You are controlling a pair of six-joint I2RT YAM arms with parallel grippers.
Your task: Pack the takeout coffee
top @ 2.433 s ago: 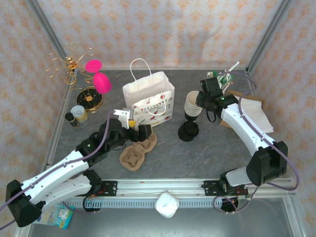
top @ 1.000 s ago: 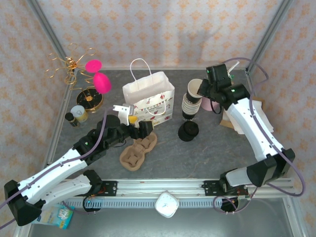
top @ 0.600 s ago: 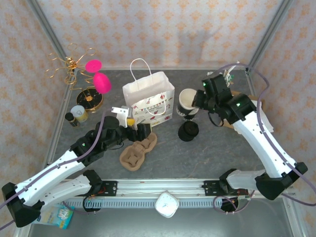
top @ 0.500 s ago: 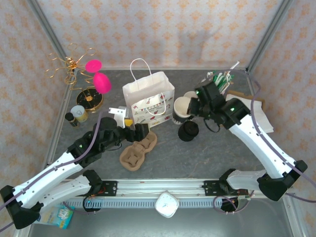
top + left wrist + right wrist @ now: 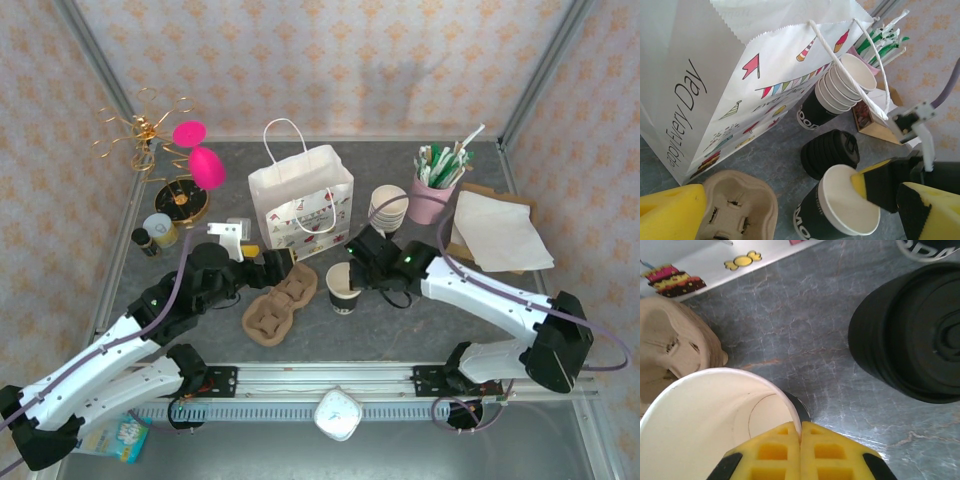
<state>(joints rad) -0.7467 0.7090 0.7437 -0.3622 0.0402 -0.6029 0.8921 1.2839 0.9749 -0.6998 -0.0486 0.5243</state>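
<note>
Two arms face us, the left arm point(image 5: 100, 355) and the right arm point(image 5: 480, 290): we see smooth white shells, black joints and black wrists. A lilac-grey cable point(image 5: 949, 90) trails along each. The right gripper point(image 5: 800, 432) wears yellow foam pads point(image 5: 775, 455), moulded in a square grid, on black fingers.

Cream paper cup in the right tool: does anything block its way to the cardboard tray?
Nothing visible does. The lidless cream paper cup, pinched at its rim by the right tool, is beside the brown cardboard cup tray, bare table between.
</note>
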